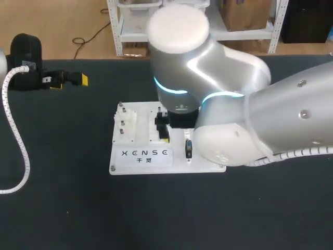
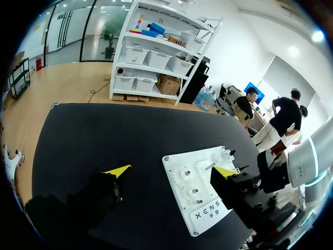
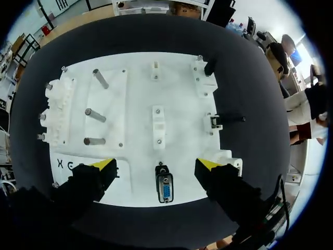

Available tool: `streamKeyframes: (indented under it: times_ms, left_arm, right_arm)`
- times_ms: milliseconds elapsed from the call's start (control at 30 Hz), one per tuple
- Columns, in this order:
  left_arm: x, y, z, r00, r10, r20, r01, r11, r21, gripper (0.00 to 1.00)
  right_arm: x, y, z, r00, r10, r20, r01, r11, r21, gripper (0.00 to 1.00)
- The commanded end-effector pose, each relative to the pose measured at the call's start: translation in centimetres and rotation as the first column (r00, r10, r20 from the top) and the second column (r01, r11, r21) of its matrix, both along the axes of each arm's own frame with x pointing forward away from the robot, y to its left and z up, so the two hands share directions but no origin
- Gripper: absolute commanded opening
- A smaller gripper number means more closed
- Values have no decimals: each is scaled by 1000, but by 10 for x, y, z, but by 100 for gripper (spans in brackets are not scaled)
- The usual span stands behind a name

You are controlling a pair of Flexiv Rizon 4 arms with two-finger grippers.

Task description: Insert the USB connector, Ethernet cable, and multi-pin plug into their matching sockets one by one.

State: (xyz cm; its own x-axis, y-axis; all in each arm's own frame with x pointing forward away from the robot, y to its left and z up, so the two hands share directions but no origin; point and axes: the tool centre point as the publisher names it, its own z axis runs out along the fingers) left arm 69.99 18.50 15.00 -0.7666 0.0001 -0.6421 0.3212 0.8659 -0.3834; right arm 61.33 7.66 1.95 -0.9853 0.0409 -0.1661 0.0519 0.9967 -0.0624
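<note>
Right wrist view, board (image 3: 177,88) corner past right tool (image 3: 157,164), arm-covered overhead

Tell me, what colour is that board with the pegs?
The board is white, lying on a black tabletop; the right wrist view shows it best.

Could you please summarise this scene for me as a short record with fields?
Surface: dark table
Fixture: white socket board, flat on the table
Right arm: right end effector open, empty, above the board
Left arm: left end effector open, empty, off to the board's side, not touching it
Plug: multi-pin connector at the board's edge, beneath the right end effector
</note>
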Motion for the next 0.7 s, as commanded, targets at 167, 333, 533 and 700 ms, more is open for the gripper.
streamKeyframes:
  times_ms: [167, 333, 533, 700]
  left_arm:
    - [0, 0, 0, 1000, 0, 0, 0, 1000, 0, 100]
    - [0, 0, 0, 1000, 0, 0, 0, 1000, 0, 100]
    - [0, 0, 0, 1000, 0, 0, 0, 1000, 0, 100]
    - [0, 0, 0, 1000, 0, 0, 0, 1000, 0, 100]
  right_arm:
    - [-11, 2, -9, 999, -24, -27, 24, 1000, -11, 100]
    - [-15, -1, -9, 999, -38, -36, 38, 999, 4, 100]
    - [-16, -3, -9, 997, -54, -52, 56, 998, 35, 93]
    - [-15, -3, -11, 998, -32, -50, 37, 995, 98, 67]
